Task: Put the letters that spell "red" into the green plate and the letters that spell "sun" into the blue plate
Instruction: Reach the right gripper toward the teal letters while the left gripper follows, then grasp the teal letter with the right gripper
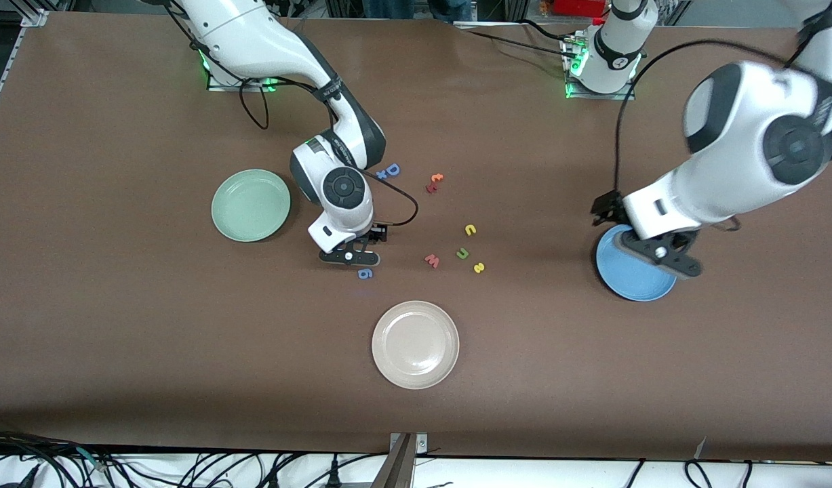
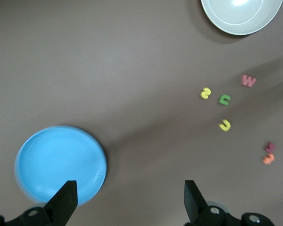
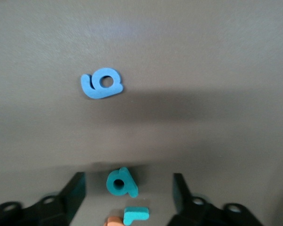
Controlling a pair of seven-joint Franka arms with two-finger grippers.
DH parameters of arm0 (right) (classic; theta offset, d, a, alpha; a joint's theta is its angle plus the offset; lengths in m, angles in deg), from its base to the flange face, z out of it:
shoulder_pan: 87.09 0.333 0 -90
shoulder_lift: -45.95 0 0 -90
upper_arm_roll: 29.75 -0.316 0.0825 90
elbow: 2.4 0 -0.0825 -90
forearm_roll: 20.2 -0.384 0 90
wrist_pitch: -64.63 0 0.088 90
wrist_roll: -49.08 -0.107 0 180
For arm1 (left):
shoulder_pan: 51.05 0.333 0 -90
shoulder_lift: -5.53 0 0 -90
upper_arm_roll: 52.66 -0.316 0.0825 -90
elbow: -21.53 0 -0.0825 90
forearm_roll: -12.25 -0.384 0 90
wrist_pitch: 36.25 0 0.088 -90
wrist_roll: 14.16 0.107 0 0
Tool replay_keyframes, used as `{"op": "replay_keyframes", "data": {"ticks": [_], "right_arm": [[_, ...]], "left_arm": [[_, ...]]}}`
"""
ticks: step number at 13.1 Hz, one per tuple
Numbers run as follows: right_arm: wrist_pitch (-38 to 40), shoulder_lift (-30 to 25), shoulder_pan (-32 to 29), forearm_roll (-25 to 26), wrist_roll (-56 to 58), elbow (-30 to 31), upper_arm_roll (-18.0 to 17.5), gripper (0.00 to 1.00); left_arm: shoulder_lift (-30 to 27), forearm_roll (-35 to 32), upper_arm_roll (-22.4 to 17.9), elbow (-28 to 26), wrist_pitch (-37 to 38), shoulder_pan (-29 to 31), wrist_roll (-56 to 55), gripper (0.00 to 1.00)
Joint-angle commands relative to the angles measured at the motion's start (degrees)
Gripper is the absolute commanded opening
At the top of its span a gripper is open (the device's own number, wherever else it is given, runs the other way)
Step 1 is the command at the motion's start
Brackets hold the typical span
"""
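Note:
My right gripper (image 1: 348, 256) hangs low over the table between the green plate (image 1: 251, 205) and the loose letters. It is open, and the teal "d" (image 3: 121, 183) lies between its fingers (image 3: 75, 190) untouched. The teal "r" (image 3: 134, 215) and orange "e" (image 3: 114, 221) lie just beside the "d"; in the front view the hand hides all three. The yellow "u" (image 1: 470, 230), green "n" (image 1: 462, 253) and yellow "s" (image 1: 479, 268) lie mid-table. My left gripper (image 1: 660, 254) hovers open and empty over the edge of the blue plate (image 1: 634, 273).
A blue "g" (image 1: 365, 273) lies just nearer the front camera than the right gripper. A pink "w" (image 1: 432, 260) sits beside the "n". A blue "D" (image 1: 390, 170) and a red-orange pair (image 1: 434, 183) lie farther back. A beige plate (image 1: 416, 344) stands nearest the camera.

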Motion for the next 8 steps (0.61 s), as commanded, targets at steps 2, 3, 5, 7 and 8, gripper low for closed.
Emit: {"op": "replay_keyframes", "data": {"ticks": [2, 3, 5, 7, 8], "right_arm": [[-0.56, 0.58, -0.13, -1.11, -0.19, -0.35, -0.71, 0.61], [-0.56, 0.58, -0.22, -1.20, 0.16, -0.35, -0.71, 0.61], [-0.48, 0.67, -0.05, -1.20, 0.25, 0.08, -0.80, 0.56], [-1.35, 1.20, 0.04, -1.11, 0.51, 0.26, -0.80, 0.54], [-1.27, 1.20, 0.04, -1.11, 0.51, 0.26, -0.89, 0.54]], "left_arm": [[3.82, 1.56, -0.50, -6.54, -11.81, -5.57, -7.20, 1.00], [4.26, 1.48, -0.50, -6.45, -11.81, -6.28, -9.67, 1.00], [5.84, 1.65, -0.32, -5.93, -12.25, -7.07, -16.16, 1.00], [8.03, 1.56, -0.32, -5.93, -16.89, -8.65, -24.16, 1.00], [9.52, 1.39, -0.32, -5.93, -18.91, -9.79, -25.33, 1.00]]}}
